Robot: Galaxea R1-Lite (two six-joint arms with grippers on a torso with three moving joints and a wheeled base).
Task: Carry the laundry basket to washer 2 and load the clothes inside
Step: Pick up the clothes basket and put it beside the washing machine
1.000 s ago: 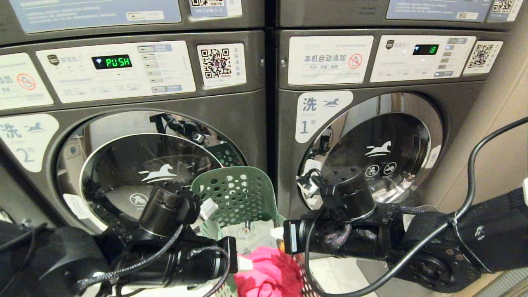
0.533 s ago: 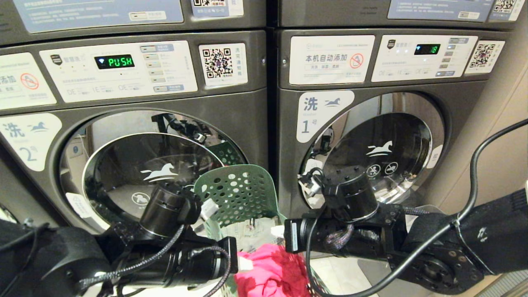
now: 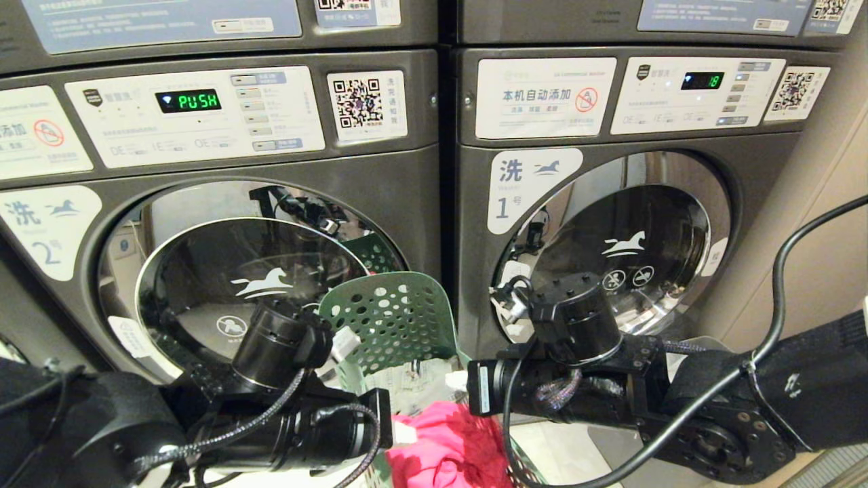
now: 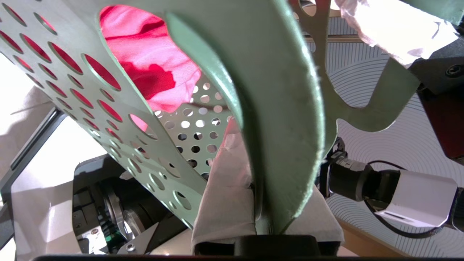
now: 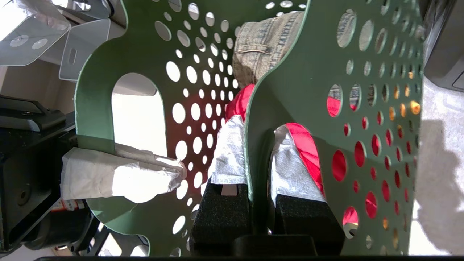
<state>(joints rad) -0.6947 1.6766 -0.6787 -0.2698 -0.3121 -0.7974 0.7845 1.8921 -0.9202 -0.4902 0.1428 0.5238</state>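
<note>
**Basket carried by both handles**

Because each side has a slot handle, the left gripper and right gripper each clamp the laundry basket rim, keeping it level between washer 2 and its neighbour, clothes inside.

Washer 2, left of frame, has its door shut, barring its drum. The basket fills the gap between both arms, lower centre.
</note>
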